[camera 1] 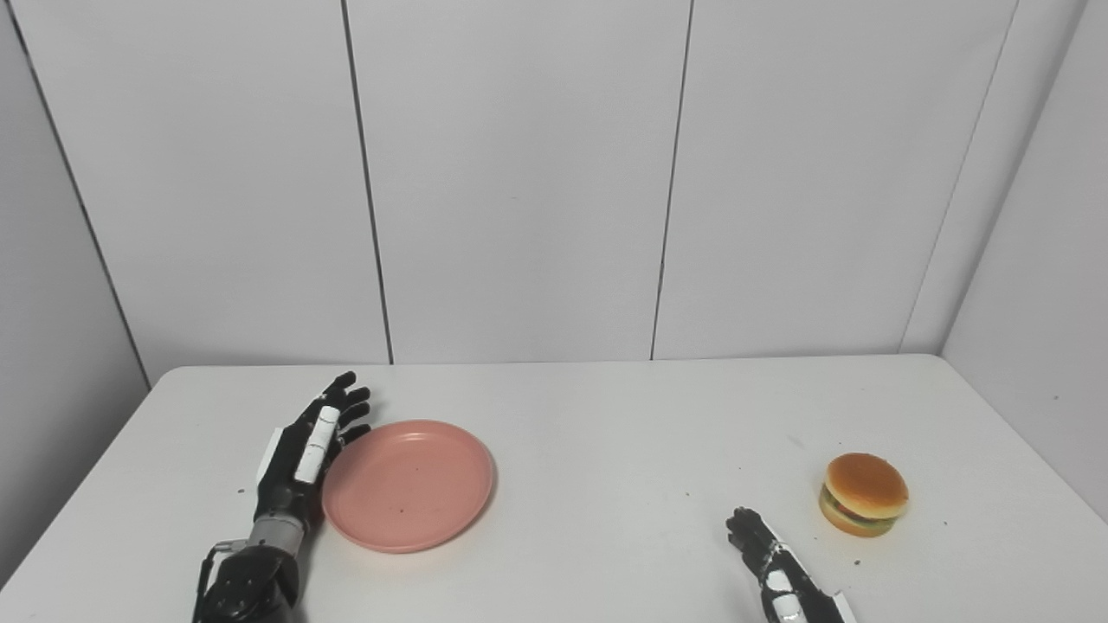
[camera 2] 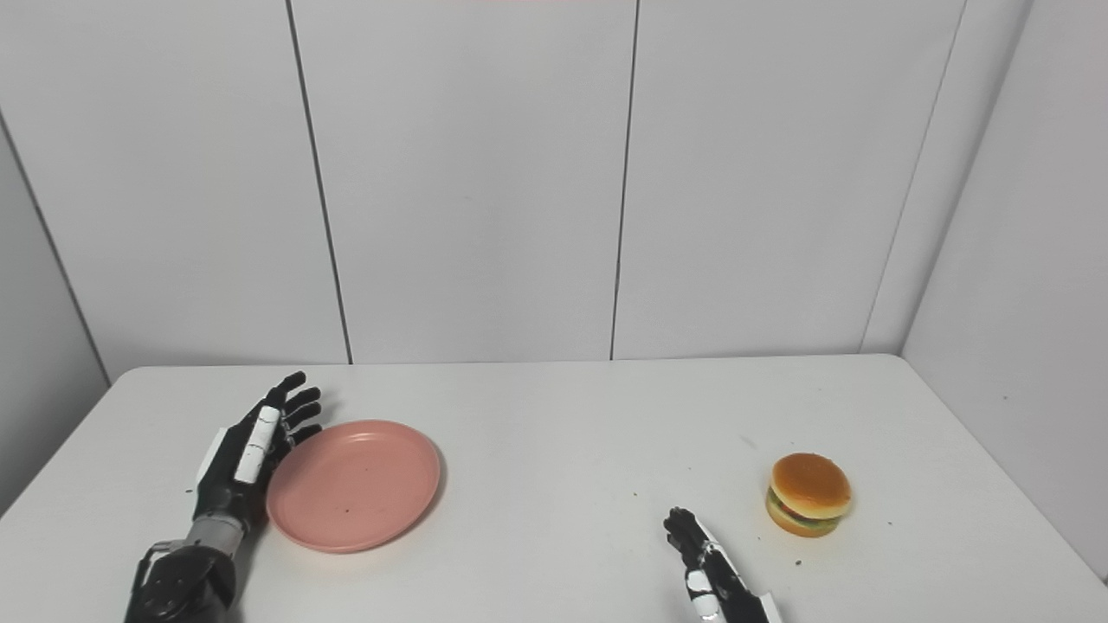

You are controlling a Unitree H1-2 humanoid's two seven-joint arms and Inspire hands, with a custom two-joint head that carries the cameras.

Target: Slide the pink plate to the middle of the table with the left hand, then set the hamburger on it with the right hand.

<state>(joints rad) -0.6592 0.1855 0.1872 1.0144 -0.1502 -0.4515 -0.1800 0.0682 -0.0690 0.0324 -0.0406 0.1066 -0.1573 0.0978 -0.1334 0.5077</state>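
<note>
The pink plate (camera 1: 407,484) lies flat on the left half of the white table (camera 1: 606,415), with nothing on it. My left hand (camera 1: 313,450) stands open, fingers stretched, with its palm against the plate's left rim. The hamburger (camera 1: 863,495) sits upright near the table's right side. My right hand (camera 1: 766,554) rests low at the front edge, a short way left of the hamburger and apart from it, fingers extended and holding nothing. Its wrist is cut off by the picture's bottom edge.
Grey panel walls close off the back and both sides of the table. A few small dark specks (camera 1: 859,562) dot the tabletop near the hamburger. The tabletop between plate and hamburger is bare white.
</note>
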